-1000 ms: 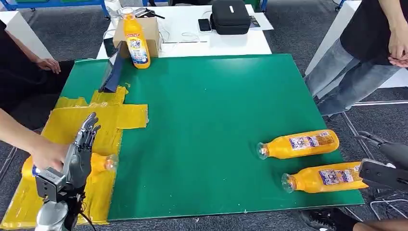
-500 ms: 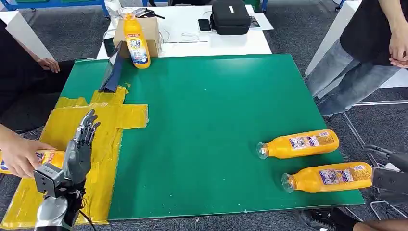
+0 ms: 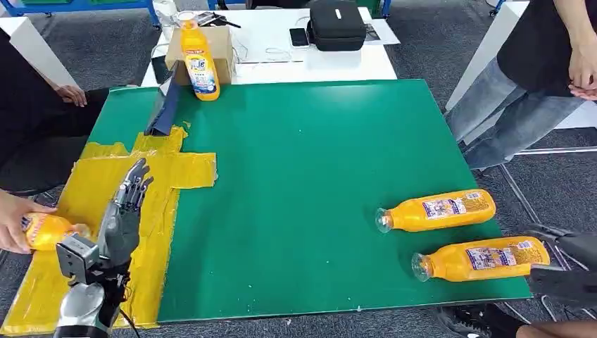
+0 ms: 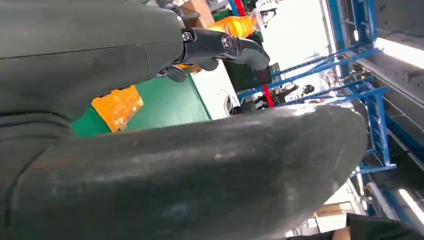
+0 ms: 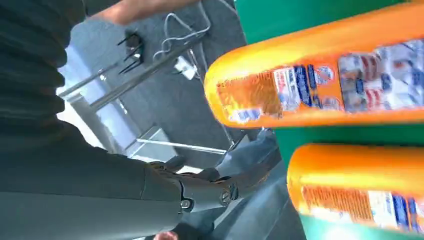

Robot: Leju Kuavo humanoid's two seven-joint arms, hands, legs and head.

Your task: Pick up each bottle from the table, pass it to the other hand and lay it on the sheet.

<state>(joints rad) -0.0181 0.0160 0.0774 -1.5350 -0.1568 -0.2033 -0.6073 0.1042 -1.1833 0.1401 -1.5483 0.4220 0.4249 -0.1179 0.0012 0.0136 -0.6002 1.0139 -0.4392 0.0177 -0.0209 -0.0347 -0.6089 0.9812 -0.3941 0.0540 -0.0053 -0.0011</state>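
Since earlier frames, bottle on yellow sheet (image 3: 179,169) dragged off its left edge by person's hand (image 3: 14,220); carried bottle (image 3: 48,229) now gripped there. Left hand (image 3: 123,215) raised over sheet, fingers spread, nothing held. Right hand (image 3: 567,271) seen at table's (image 3: 303,141) right edge; open, nothing held. Near bottle (image 3: 479,258) and second bottle (image 3: 436,210) laid on green table. Upright bottle (image 3: 198,60) stood at far edge.

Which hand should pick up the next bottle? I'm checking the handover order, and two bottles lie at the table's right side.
The right hand. It hangs open just off the table's right edge beside the nearer bottle. The left hand is open over the yellow sheet, at the table's near left corner.
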